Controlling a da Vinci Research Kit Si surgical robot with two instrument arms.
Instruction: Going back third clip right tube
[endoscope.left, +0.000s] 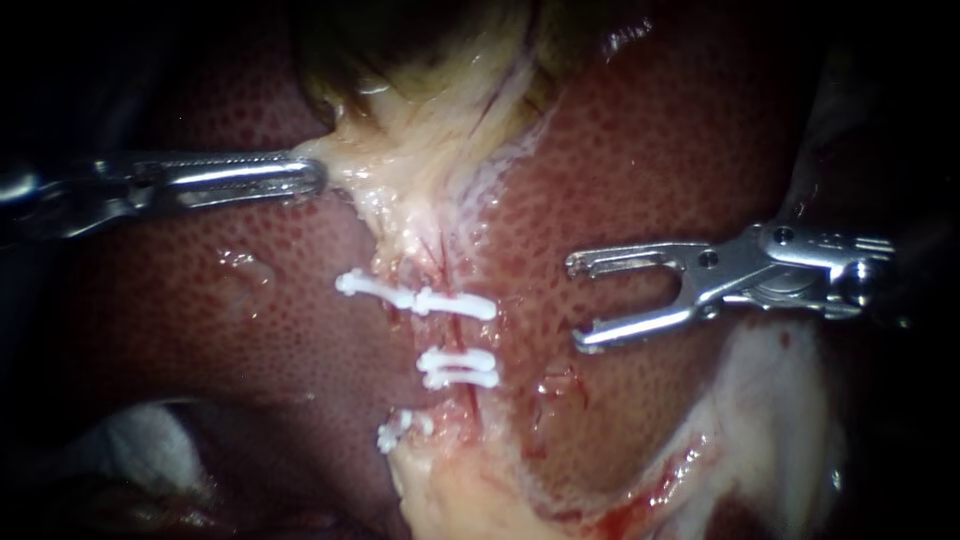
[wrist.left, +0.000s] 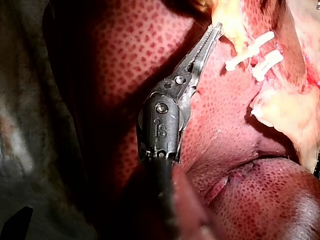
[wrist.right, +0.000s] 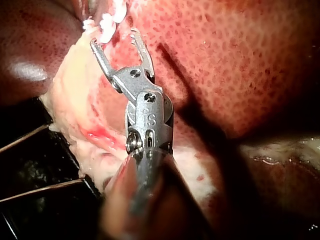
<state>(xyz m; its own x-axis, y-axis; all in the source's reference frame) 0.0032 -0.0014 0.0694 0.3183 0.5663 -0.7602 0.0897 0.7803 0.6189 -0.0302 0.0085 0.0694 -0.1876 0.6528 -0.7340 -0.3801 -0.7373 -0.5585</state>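
Observation:
A reddish tube (endoscope.left: 447, 335) runs down the middle between lobes of the liver (endoscope.left: 640, 170). White clips cross it: an upper one (endoscope.left: 455, 303), a close pair (endoscope.left: 458, 368) below, and another (endoscope.left: 395, 430) lower left. My right instrument (endoscope.left: 578, 302) stands to the right of the clips, over the liver, with its jaws open and empty. In its wrist view the same jaws (wrist.right: 115, 41) gape, with clips (wrist.right: 107, 22) just ahead. My left instrument (endoscope.left: 315, 178) is shut on pale tissue (endoscope.left: 400, 160) above the clips, and its toothed jaws (wrist.left: 216, 31) also grip that tissue in its own wrist view.
Yellowish gallbladder tissue (endoscope.left: 430, 50) hangs at the top centre. Pale fatty tissue (endoscope.left: 470, 490) with a bloody edge (endoscope.left: 640, 500) lies below the clips and runs to the lower right. A dark hollow (endoscope.left: 150, 450) opens at the lower left.

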